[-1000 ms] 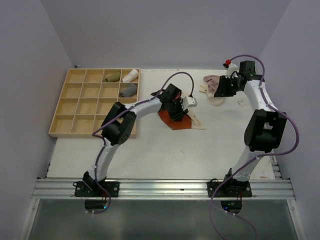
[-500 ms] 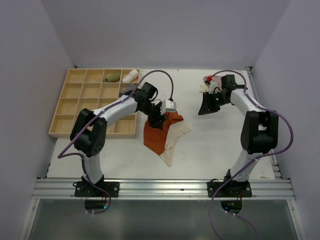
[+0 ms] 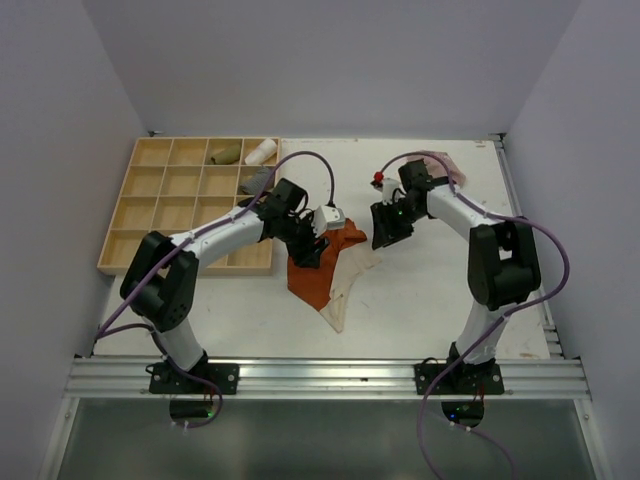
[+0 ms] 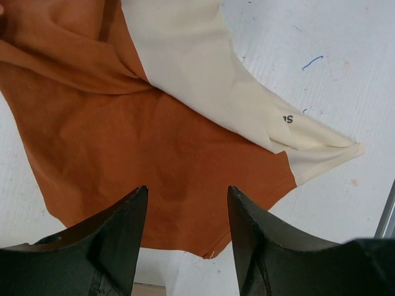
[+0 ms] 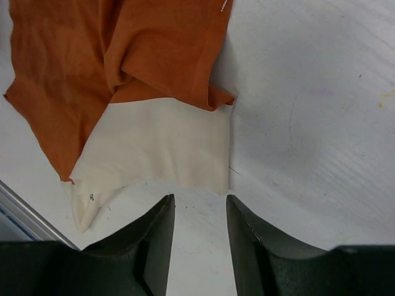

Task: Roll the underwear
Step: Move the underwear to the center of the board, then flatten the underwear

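Rolling needs a flat start, but the orange underwear (image 3: 312, 275) is lying rumpled and folded over near the middle of the table (image 3: 430, 300), its cream lining (image 5: 160, 145) showing along the right side, while the pink pair (image 3: 448, 168) is sitting bunched by the far right corner. The left gripper (image 4: 185, 197) is hovering over the orange cloth's left part and the right gripper (image 5: 199, 203) is hanging just off its right edge, likely placed to work it from both sides. Both sets of jaws are standing partly open, gripping nothing; whether any fingertip is brushing cloth I cannot tell.
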{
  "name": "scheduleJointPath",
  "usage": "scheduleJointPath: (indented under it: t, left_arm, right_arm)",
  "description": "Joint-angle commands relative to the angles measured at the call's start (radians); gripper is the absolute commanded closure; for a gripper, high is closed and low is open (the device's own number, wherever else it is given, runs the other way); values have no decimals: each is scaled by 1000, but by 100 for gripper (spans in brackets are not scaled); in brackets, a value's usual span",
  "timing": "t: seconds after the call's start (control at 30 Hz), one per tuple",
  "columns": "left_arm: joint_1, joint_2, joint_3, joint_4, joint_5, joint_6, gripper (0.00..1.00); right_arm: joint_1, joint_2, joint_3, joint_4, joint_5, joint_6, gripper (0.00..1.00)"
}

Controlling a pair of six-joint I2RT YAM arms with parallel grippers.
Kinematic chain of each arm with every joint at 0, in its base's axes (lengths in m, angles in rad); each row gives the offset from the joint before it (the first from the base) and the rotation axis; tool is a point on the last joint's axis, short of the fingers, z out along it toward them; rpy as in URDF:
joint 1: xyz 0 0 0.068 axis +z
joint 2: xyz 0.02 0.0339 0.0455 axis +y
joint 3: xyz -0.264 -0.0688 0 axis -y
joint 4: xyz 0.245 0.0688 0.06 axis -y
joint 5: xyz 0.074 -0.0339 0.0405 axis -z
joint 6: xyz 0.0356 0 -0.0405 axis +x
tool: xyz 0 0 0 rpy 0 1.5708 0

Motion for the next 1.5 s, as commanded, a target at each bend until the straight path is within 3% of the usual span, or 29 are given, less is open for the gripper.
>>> scheduleJointPath:
  t: [0.0,0.2,0.4,0.57,0.73,0.9,1.1,1.3,1.47]
  left_arm:
    - [0,-11,-8,71,-60,-83,42]
    - [-6,24,-13,57,-107,-112,42]
    - [-8,87,-4,60,-140,-138,43]
    - [-8,183,48,53,-175,-131,50]
    - [5,281,160,63,-218,-88,57]
    - [8,398,330,77,-245,-13,58]
    - [11,493,452,106,-328,82,57]
    - [45,438,444,143,-315,72,49]
    - [72,234,308,122,-236,44,44]
  right_arm:
    - [47,37,-5,14,119,24,56]
    - [105,100,1,19,193,30,55]
    - [119,115,-17,39,277,19,74]
    - [104,54,-29,-4,273,-39,99]
    - [6,-36,-55,-58,235,-97,100]
    - [-132,-72,-104,-104,160,-125,100]
    - [-157,-104,-192,-119,109,-108,100]
    - [-186,-57,-163,-188,149,-131,100]
    - [-188,-20,-140,-269,106,-168,100]
